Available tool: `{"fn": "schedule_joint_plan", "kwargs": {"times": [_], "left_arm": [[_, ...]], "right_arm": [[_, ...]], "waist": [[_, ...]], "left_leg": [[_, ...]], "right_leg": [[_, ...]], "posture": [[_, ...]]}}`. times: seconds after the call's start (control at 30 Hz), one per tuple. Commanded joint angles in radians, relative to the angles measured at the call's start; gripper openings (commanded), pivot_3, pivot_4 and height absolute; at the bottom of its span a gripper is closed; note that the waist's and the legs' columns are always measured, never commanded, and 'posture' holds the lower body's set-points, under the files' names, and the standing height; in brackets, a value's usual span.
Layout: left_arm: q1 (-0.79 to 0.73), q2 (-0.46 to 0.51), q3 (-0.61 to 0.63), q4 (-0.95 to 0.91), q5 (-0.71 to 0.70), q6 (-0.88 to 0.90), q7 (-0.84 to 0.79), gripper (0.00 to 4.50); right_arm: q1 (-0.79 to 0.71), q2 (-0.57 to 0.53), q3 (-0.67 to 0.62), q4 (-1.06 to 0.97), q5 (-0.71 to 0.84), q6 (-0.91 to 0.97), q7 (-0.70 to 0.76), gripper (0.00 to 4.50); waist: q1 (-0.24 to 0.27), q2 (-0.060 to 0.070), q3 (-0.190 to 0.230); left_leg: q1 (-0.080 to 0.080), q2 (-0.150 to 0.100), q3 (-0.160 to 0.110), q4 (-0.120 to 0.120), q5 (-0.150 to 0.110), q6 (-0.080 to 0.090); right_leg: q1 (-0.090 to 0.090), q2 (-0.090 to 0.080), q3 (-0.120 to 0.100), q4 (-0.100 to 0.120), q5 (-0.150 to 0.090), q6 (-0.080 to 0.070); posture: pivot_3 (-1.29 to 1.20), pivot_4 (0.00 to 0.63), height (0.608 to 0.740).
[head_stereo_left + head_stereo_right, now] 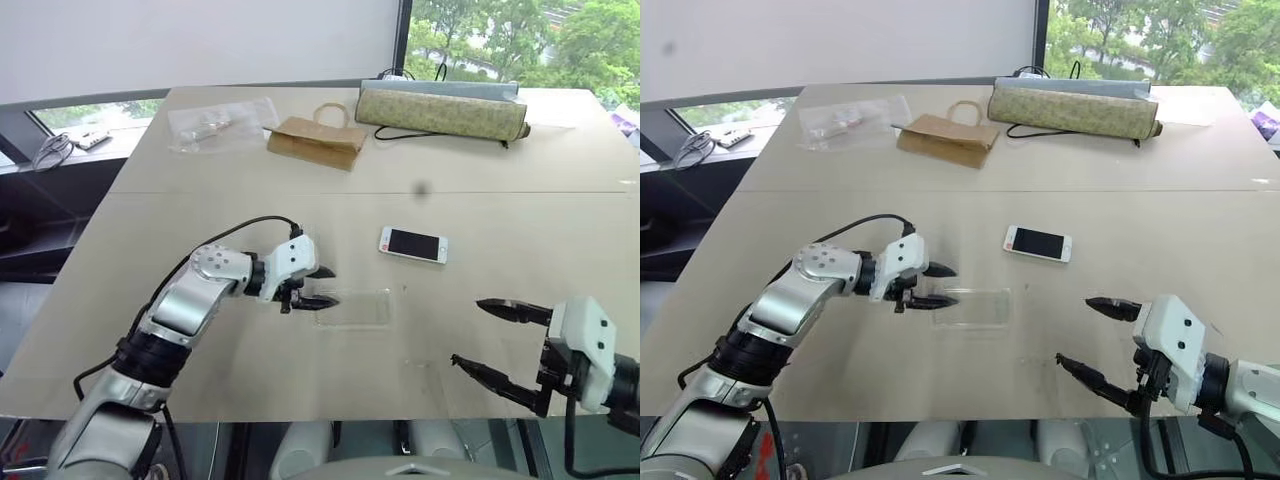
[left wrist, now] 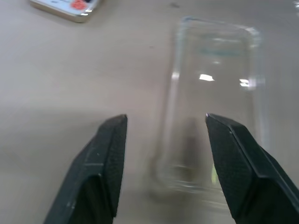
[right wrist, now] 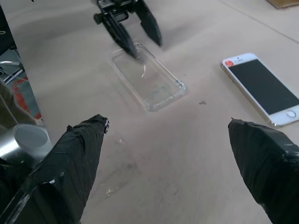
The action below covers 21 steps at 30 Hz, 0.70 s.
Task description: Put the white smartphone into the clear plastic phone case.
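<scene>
Lying flat near the middle of the tabletop, the clear plastic phone case has its long axis running across the robot's front, from left to right. Its near-left short end sits at the fingertips of the left end effector, whose two black fingers are parted and reach in from the left, pointing along that long axis. In the left wrist view the left finger is beside the case, with tabletop visible between it and the shell, and the right finger is over the shell itself; I cannot tell whether either fingertip touches it, and nothing is gripped.

Farther from the robot and a little to the right, well apart from the case, lies the white smartphone, screen up, its long axis also roughly left to right and slightly tilted. The right end effector hovers low on the right side with its fingers spread wide and empty; the smartphone lies ahead of it and to its left, nearer to this arm than to the left one.

Judging from this layout, the left arm is placed to steady or take the case, and the right arm is better placed to fetch the phone.

At the far edge sit a brown paper bag, a crinkled clear plastic bag and a long patterned pouch.
</scene>
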State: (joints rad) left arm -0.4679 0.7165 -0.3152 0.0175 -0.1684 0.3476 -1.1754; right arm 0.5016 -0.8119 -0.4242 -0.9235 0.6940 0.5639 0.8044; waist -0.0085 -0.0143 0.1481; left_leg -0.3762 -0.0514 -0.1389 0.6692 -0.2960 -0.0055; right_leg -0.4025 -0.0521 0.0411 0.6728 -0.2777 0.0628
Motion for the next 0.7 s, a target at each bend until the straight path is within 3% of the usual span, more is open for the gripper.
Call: {"fn": "schedule_joint_plan", "kwargs": {"times": [0.03, 0.13, 0.27, 0.5, 0.7], "left_arm": [[-0.025, -0.006, -0.032, 0.058, 0.053, -0.062, -0.026, 2.73], [-0.051, -0.025, -0.068, 0.143, 0.084, -0.123, -0.070, 1.85], [-0.095, -0.065, -0.070, 0.229, 0.100, -0.164, -0.070, 0.03], [-0.192, -0.146, -0.082, 0.359, 0.132, -0.234, -0.088, 0.03], [-0.262, -0.164, -0.085, 0.470, 0.184, -0.419, -0.105, 0.03]], "right_arm": [[0.001, -0.006, -0.016, -0.024, 0.016, 0.001, -0.002, 4.50], [0.001, -0.007, -0.016, -0.027, 0.015, 0.009, -0.013, 4.50], [0.005, -0.005, -0.020, -0.036, 0.014, 0.013, -0.019, 4.50], [0.008, 0.000, -0.011, -0.038, -0.009, 0.000, -0.030, 4.50], [-0.018, 0.006, 0.003, -0.035, -0.022, -0.003, -0.050, 4.50]], "waist": [[-0.001, 0.000, 0.000], [0.000, 0.000, -0.001], [0.004, 0.000, -0.001], [0.008, 0.000, -0.001], [0.021, 0.000, -0.001]], "left_leg": [[0.000, 0.000, 0.000, 0.000, 0.000, 0.000], [0.001, 0.000, 0.000, 0.000, 0.000, 0.000], [0.014, 0.000, 0.000, -0.001, -0.002, 0.003], [0.023, 0.000, -0.001, -0.001, -0.002, 0.005], [0.022, 0.000, -0.002, 0.000, -0.002, 0.004]], "right_leg": [[0.000, 0.000, 0.000, 0.000, 0.000, 0.000], [0.001, 0.000, 0.000, 0.000, 0.000, 0.000], [0.014, 0.000, 0.000, -0.002, 0.000, 0.000], [0.026, 0.000, -0.001, -0.004, -0.001, 0.001], [0.026, 0.000, -0.002, -0.005, 0.000, 0.001]], "posture": [[0.00, 0.150, 0.740], [0.00, 0.150, 0.740], [0.00, 0.150, 0.740], [0.00, 0.150, 0.740], [0.00, 0.150, 0.740]]}}
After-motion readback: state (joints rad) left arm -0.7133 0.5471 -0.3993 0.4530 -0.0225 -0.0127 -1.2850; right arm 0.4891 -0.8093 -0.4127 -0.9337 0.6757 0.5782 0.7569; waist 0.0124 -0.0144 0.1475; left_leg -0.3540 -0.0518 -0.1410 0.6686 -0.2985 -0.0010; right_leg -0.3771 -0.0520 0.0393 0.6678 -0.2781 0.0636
